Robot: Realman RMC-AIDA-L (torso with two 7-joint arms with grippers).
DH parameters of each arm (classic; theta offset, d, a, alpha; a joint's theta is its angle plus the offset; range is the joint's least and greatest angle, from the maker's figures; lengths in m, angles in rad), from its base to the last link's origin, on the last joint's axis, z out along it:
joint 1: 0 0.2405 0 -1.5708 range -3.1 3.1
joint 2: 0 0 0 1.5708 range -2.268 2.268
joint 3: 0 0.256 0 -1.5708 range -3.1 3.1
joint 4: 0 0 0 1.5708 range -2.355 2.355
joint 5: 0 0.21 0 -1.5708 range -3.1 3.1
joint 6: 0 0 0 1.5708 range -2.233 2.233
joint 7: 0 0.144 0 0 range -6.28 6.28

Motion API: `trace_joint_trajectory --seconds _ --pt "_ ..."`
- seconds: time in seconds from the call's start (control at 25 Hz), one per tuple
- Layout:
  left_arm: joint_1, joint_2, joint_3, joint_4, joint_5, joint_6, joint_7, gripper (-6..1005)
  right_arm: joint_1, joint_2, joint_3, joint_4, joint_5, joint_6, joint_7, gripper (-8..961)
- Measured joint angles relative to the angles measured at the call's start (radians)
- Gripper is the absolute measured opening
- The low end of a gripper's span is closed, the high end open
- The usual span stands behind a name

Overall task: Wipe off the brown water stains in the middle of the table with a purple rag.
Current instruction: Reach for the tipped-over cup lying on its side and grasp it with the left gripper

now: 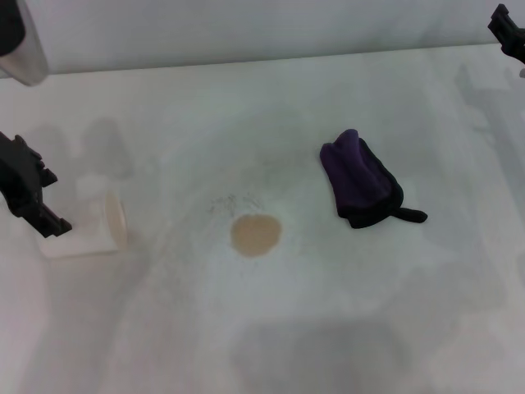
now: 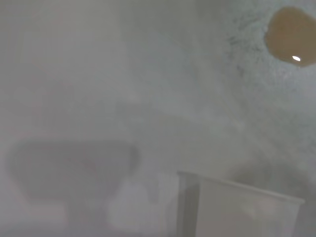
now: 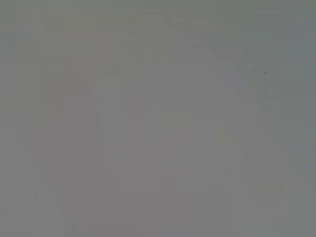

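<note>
The brown water stain (image 1: 255, 235) is a small roundish tan patch in the middle of the white table (image 1: 271, 328). It also shows in the left wrist view (image 2: 291, 35). The purple rag (image 1: 359, 178) lies bunched to the right of the stain, apart from it, with its short black tail pointing right. My left gripper (image 1: 39, 209) is at the table's left edge, right beside a white paper cup (image 1: 86, 231) lying on its side. My right gripper (image 1: 509, 31) is high at the far right corner, away from the rag. The right wrist view shows only plain grey.
The paper cup also shows in the left wrist view (image 2: 237, 207). A grey cylindrical part (image 1: 25, 45) hangs at the far left corner. Faint grey speckles (image 1: 234, 203) lie just behind the stain. The table's far edge (image 1: 262, 59) runs along the back.
</note>
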Motion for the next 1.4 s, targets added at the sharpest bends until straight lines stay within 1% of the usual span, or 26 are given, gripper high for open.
trace_joint_trajectory --seconds 0.28,0.56,0.88,1.08,1.4 --pt "0.000 -0.001 0.000 0.085 0.027 -0.035 0.002 887 0.003 0.000 0.000 0.009 0.000 0.000 0.002 858" --pt "0.003 -0.001 0.000 0.149 0.030 -0.076 -0.002 888 -0.016 0.000 0.000 0.010 0.000 0.005 0.027 859" --pt "0.031 -0.001 -0.001 0.242 0.031 -0.173 -0.039 888 -0.023 0.000 0.000 0.010 0.000 0.006 0.028 858" --pt "0.043 -0.001 -0.002 0.264 0.031 -0.206 -0.046 888 -0.025 -0.001 0.000 0.009 0.000 0.006 0.028 858" --pt "0.048 -0.004 -0.001 0.274 0.019 -0.222 -0.057 878 -0.027 -0.004 0.000 0.005 0.000 0.006 0.028 858"
